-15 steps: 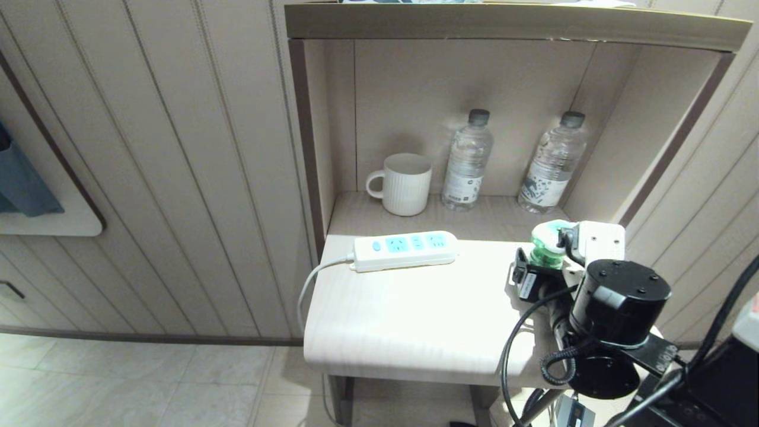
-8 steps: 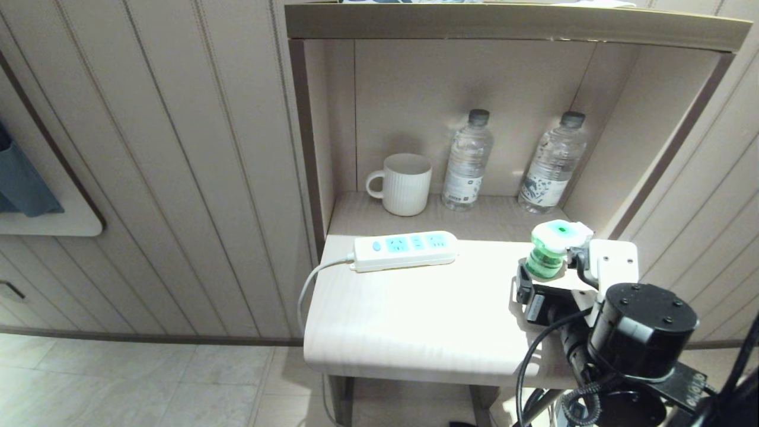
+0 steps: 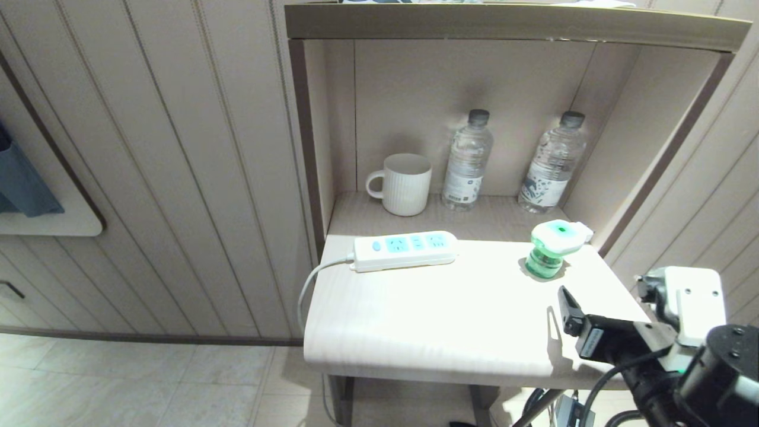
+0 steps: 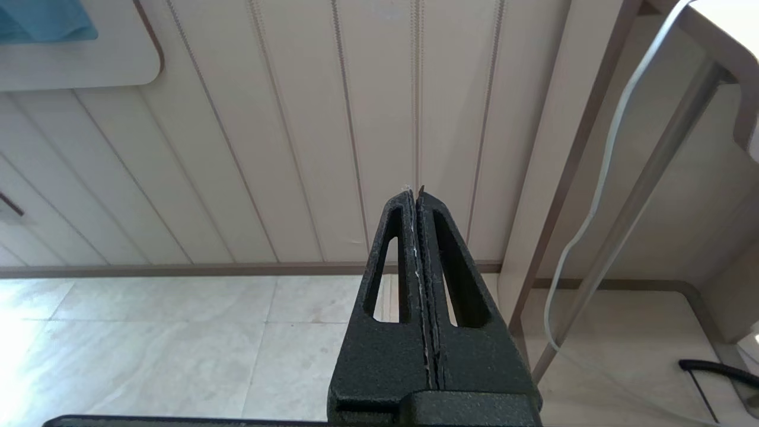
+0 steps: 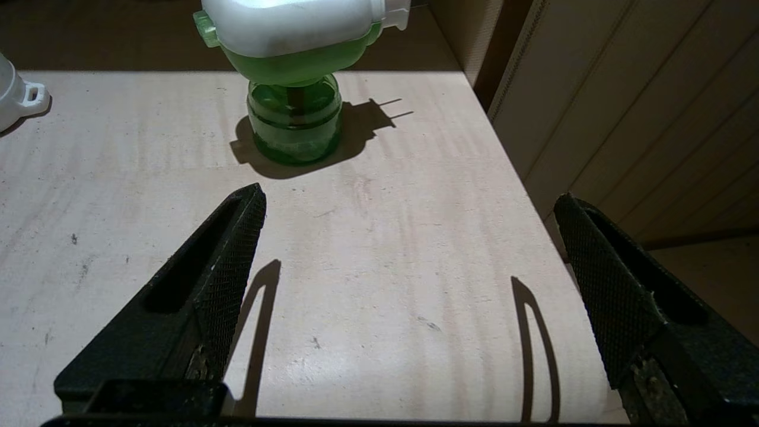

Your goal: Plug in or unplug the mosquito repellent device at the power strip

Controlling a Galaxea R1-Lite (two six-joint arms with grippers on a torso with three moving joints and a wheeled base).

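The mosquito repellent device (image 3: 548,249), a green bottle under a white-and-green head, stands upright on the table's far right, apart from every socket. Its plug pins throw a shadow on the tabletop in the right wrist view, where the device (image 5: 295,89) is beyond the jaws. The power strip (image 3: 406,249) lies along the table's back left with nothing plugged in. My right gripper (image 5: 410,194) is open and empty, hovering over the table's near right corner; one finger (image 3: 570,314) shows in the head view. My left gripper (image 4: 414,191) is shut, parked low beside the table.
The table (image 3: 415,332) sits under a wall alcove holding a white mug (image 3: 406,184) and two clear water bottles (image 3: 467,160) (image 3: 552,163). The strip's white cord (image 3: 308,284) hangs off the left edge. A panelled wall closes in on the right.
My right arm has drawn back from the device toward the table's near right corner, jaws open throughout. The device stays standing where it was. The left arm has not moved.
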